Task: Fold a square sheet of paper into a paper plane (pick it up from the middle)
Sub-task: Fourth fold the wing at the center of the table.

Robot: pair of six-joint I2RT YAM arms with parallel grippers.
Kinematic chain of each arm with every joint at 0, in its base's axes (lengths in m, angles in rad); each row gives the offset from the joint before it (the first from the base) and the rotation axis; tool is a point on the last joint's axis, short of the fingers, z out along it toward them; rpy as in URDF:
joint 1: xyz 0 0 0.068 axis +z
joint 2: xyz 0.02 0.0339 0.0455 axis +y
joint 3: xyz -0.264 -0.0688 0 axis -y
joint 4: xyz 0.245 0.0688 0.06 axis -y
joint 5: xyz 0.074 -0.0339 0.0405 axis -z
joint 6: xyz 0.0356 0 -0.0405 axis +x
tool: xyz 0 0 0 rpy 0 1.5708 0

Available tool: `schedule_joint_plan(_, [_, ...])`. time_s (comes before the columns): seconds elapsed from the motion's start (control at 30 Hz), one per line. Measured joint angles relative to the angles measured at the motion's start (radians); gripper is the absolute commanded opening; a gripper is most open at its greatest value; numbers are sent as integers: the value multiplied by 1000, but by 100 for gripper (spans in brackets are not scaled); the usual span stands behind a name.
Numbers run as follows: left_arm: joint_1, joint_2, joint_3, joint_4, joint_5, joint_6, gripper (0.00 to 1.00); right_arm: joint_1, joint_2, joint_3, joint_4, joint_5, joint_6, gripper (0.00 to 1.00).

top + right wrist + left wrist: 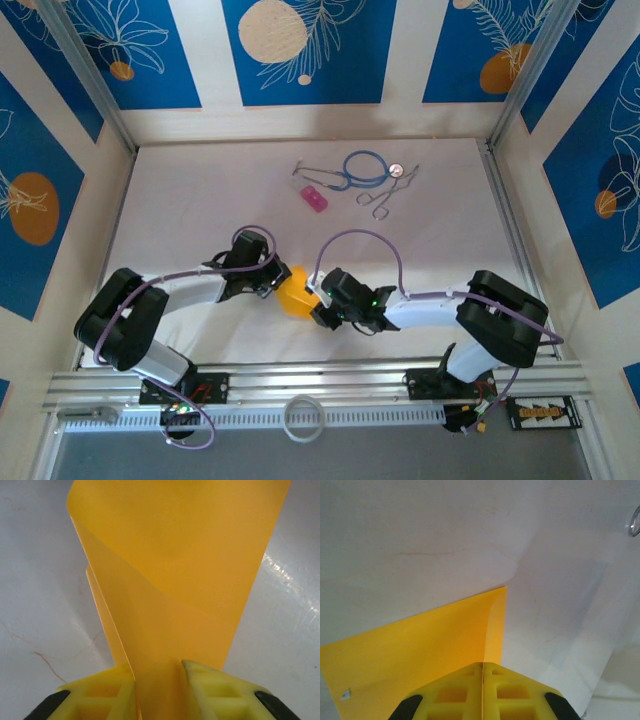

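Left arm (150, 310) came in from the lower left of the top view, elbow bent, forearm lying low over the smooth white table (200, 200) and reaching toward the middle. The left gripper (270, 283) had its chunky yellow plastic jaws pressed flat together. In the left wrist view (482, 666) they were pinching the sheet of paper (420, 645) with just a thin seam between them.

The paper (293, 295) sat just below the middle of the top view, right between the two grippers. It was thin, glossy and orange-yellow, with a crisp straight edge and a corner sticking out. Above it, in the upper middle, lay a small pink block (314, 198).

The right gripper (322, 300) touched the paper's right side. Up close (158, 667) its jaws stood a narrow gap apart, and the paper (175, 580) ran up between them in a soft curl. A blue stethoscope (365, 168) and metal scissors (385, 195) lay further right. The right arm (500, 315) was folded in from the lower right.
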Motion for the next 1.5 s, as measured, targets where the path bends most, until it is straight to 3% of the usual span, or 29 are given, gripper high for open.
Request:
schedule_joint_plan(0.47, [14,0,0,44,27,-29,0,23,-8,-33,50,76,-61,26])
schedule_joint_plan(0.7, [15,0,0,44,30,-29,0,27,-8,-39,80,91,-65,16])
schedule_joint_plan(0.97, [15,0,0,43,29,-29,0,27,-22,-53,92,89,-50,13])
schedule_joint_plan(1.1, [15,0,0,43,29,-29,0,25,-27,-59,93,82,-33,18])
schedule_joint_plan(1.5, [19,0,-3,43,29,-29,0,19,-61,-105,97,74,-11,18])
